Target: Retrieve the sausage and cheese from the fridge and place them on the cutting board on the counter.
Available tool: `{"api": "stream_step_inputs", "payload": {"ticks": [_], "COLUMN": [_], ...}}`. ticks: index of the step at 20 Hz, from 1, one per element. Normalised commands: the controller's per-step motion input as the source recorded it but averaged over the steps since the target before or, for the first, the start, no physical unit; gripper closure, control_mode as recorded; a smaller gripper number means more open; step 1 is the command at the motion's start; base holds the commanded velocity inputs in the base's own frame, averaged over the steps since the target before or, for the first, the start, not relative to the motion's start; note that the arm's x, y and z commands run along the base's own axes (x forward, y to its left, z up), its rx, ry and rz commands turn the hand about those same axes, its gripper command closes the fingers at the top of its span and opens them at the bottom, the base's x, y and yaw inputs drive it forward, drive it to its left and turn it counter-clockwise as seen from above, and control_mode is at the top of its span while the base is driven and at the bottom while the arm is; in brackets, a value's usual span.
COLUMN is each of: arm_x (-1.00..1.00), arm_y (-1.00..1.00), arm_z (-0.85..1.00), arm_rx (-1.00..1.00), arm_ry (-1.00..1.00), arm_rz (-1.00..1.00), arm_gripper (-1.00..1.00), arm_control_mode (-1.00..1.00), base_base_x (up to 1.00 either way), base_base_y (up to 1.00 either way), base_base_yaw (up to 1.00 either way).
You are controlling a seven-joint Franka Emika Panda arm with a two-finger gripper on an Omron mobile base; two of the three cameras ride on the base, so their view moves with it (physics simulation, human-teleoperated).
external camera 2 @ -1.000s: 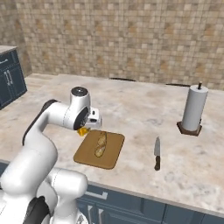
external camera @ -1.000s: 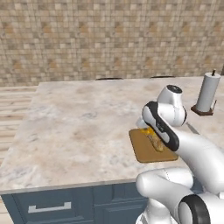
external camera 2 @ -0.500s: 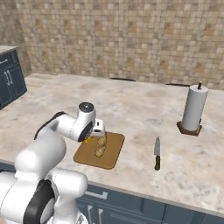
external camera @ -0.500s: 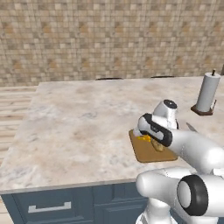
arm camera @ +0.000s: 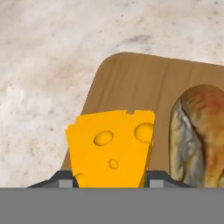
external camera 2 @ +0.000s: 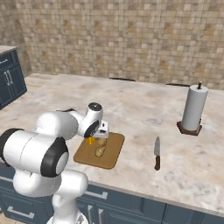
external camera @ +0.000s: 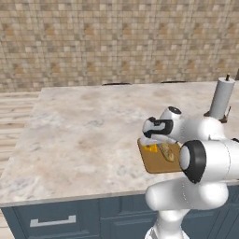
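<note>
yellow holed cheese (arm camera: 111, 146) wedge (wooden cutting board (arm camera: 127, 87))

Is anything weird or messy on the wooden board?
Nothing is spilled or broken. The cheese sits between the gripper fingertips over the cutting board, beside a sausage.

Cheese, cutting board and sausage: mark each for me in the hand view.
cheese (arm camera: 111, 148), hand view, middle of its holed yellow face.
cutting board (arm camera: 131, 87), hand view, bare wood above the wedge.
sausage, hand view, its skin at right.
</note>
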Motion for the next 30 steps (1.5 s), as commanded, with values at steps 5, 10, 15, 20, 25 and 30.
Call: {"api": "stream_step_inputs", "payload": {"ticks": [5,10,15,20,25,30], "arm_x": [0.29,0.28,0.03,-0.04,-0.34,-0.32], "arm_y": [-0.16,-0.02,-0.04,-0.13,-0.06,0.00], "arm_z": [-0.23,-0.21,-0.31,-0.28,-0.23,-0.22], "arm_rx": [0.04,0.01,0.00,-0.01,0.00,0.00], "arm_ry": [-0.06,-0.13,-0.09,-0.11,-0.09,-0.04], "arm_rz": [0.02,0.01,0.00,0.00,0.00,0.00], "arm_gripper": [1.00,1.00,1.00,1.00,1.00,1.00], "arm_control_mode": [-1.00,-1.00,-1.00,-1.00,-1.00,-1.00], "base_base_x": [0.00,0.00,0.00,0.00,0.00,0.00], "base_base_y": [0.00,0.00,0.00,0.00,0.00,0.00], "base_base_yaw": [0.00,0.00,0.00,0.00,0.00,0.00]}}
